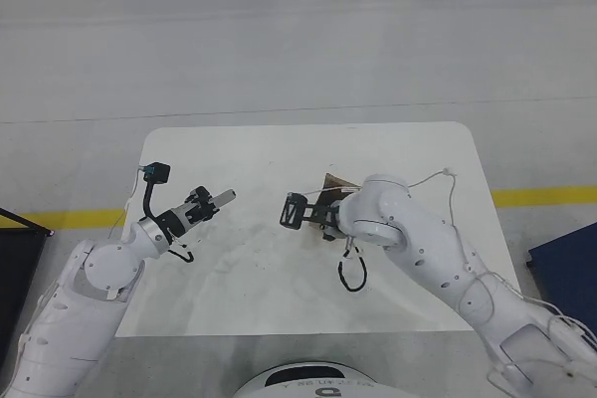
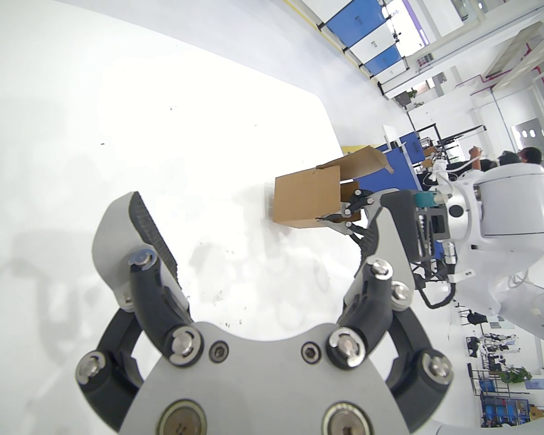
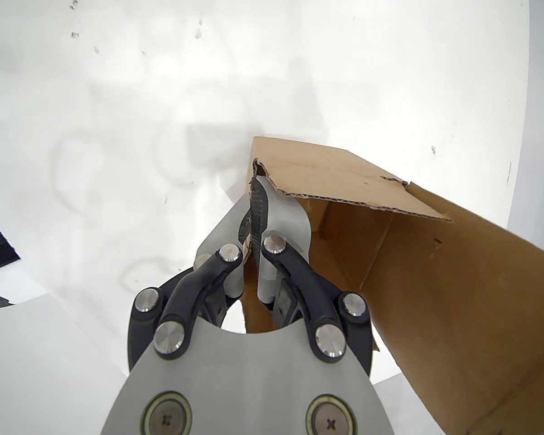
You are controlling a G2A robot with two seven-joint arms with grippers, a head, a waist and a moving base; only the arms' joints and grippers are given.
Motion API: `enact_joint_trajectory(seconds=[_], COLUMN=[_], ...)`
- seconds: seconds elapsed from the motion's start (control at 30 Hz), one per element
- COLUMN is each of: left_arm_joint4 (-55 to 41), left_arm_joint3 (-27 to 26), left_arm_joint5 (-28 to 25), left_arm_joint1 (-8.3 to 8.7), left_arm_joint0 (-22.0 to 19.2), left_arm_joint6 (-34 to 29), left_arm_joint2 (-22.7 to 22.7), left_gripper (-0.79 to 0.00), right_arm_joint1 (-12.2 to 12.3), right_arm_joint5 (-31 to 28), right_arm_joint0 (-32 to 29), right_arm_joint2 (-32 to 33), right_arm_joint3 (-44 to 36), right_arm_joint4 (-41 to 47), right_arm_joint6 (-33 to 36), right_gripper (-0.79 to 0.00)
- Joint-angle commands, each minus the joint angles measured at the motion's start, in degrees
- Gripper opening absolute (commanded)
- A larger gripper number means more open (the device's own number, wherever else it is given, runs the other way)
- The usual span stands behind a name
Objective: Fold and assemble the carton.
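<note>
The right gripper is clamping together on one thin wall of the carton. The carton is standing toward the right half of the tabletop, open and unassembled, with one flap sticking up. The left gripper is hanging with its fingers apart, holding nothing, well apart from the carton.

Risk, as judged: the pinch is sitting at a ragged corner of the board — a pull or twist there could be tearing the cardboard or letting it slip free. With nothing bracing the far side, the light carton is also liable to be sliding or tipping on the smooth tabletop rather than folding.

Views: the right wrist view is showing the clamped edge and the carton's hollow inside. The left wrist view is showing the closed outer face and the raised flap from the side. In the top view the right arm is covering most of the carton — a brown corner is peeking out beyond it.
</note>
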Motion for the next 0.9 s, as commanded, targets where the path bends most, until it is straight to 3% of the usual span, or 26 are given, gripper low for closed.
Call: enact_joint_trajectory(seconds=[0.0,0.1,0.17,0.23,0.27,0.5,0.63,0.87], left_arm_joint4=[0.0,0.0,0.0,0.0,0.0,0.0,0.0,0.0], left_arm_joint3=[0.0,0.0,0.0,0.0,0.0,0.0,0.0,0.0], left_arm_joint5=[0.0,0.0,0.0,0.0,0.0,0.0,0.0,0.0], left_arm_joint1=[0.00,0.00,0.00,0.00,0.00,0.00,0.00,0.00], left_arm_joint0=[0.0,0.0,0.0,0.0,0.0,0.0,0.0,0.0], left_arm_joint6=[0.0,0.0,0.0,0.0,0.0,0.0,0.0,0.0], left_arm_joint2=[0.0,0.0,0.0,0.0,0.0,0.0,0.0,0.0], left_gripper=[0.000,0.000,0.000,0.000,0.000,0.000,0.000,0.000], right_arm_joint1=[1.7,4.0,5.3,6.4,6.9,8.8,8.8,8.8], right_arm_joint5=[0.0,-0.5,-0.3,-0.2,0.0,3.8,7.8,7.8], right_arm_joint0=[-1.7,-3.2,-3.8,-4.5,-5.0,-8.5,-10.2,-10.2], right_arm_joint2=[1.1,2.9,4.2,5.4,6.1,10.1,10.1,10.1], right_arm_joint3=[-1.5,-3.4,-4.4,-5.7,-6.6,-13.3,-16.6,-16.6], right_arm_joint4=[-1.1,0.0,0.6,1.2,1.2,-0.9,-4.9,-4.9], right_arm_joint6=[-0.1,-0.5,-0.4,-0.3,0.0,3.5,1.4,1.4], right_gripper=[-0.785,-0.779,-0.477,-0.049,0.000,0.000,0.000,0.000])
